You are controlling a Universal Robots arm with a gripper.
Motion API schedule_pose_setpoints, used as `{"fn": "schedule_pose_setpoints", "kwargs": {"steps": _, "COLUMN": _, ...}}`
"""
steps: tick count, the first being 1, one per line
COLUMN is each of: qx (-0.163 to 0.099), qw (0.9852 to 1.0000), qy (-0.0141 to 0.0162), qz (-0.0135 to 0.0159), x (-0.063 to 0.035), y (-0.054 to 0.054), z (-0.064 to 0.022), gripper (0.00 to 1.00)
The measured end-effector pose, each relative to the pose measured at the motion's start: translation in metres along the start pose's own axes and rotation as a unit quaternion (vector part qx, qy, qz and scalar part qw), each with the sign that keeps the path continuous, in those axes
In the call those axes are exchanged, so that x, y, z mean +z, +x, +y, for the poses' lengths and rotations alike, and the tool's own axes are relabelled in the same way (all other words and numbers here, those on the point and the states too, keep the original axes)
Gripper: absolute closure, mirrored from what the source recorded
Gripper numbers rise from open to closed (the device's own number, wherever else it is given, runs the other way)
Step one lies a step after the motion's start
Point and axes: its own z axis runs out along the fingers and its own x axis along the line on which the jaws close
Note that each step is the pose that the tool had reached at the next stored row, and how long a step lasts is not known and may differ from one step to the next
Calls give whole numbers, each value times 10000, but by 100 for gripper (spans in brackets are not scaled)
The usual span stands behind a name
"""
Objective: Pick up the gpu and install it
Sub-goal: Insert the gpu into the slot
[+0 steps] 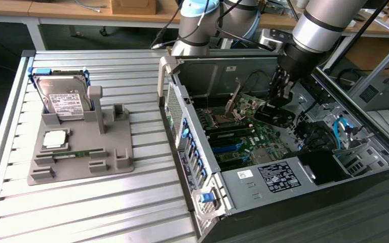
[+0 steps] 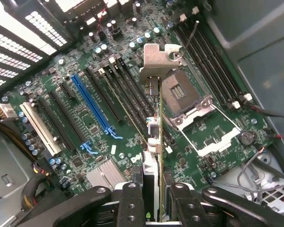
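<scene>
Wrist view first: my black gripper [image 2: 154, 201] has its fingers [image 2: 131, 203] clamped on the gpu [image 2: 157, 130], a thin greenish-dark circuit board seen edge-on, with its silver metal bracket [image 2: 159, 59] at the end farthest from me. Past the card lies the green motherboard [image 2: 80, 142]. The long blue slot [image 2: 92, 106] and the rows of black slots run along one side of the card, and the open silver processor socket [image 2: 184, 94] sits on the other. Whether the card's lower edge touches a slot I cannot tell.

From the exterior view, my gripper [image 1: 275, 109] reaches down into the open grey computer case [image 1: 198, 152] and holds the gpu [image 1: 247, 104] over the board. Well apart, toward the exterior view's left, a grey plastic holder [image 1: 79, 167] on the ribbed metal table [image 1: 79, 212] carries a silver hard drive with a white label [image 1: 63, 98]
</scene>
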Motion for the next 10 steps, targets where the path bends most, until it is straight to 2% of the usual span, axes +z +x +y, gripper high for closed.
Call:
{"fn": "schedule_pose_setpoints", "kwargs": {"steps": 4, "qx": -363, "qw": 9993, "qy": -1, "qz": 15, "x": 2, "y": 1, "z": 2, "gripper": 73}}
{"fn": "schedule_pose_setpoints", "kwargs": {"steps": 7, "qx": -668, "qw": 9978, "qy": -3, "qz": 27, "x": 3, "y": 2, "z": 2, "gripper": 73}}
{"fn": "schedule_pose_setpoints", "kwargs": {"steps": 10, "qx": -943, "qw": 9955, "qy": -4, "qz": 38, "x": 4, "y": 1, "z": 2, "gripper": 73}}
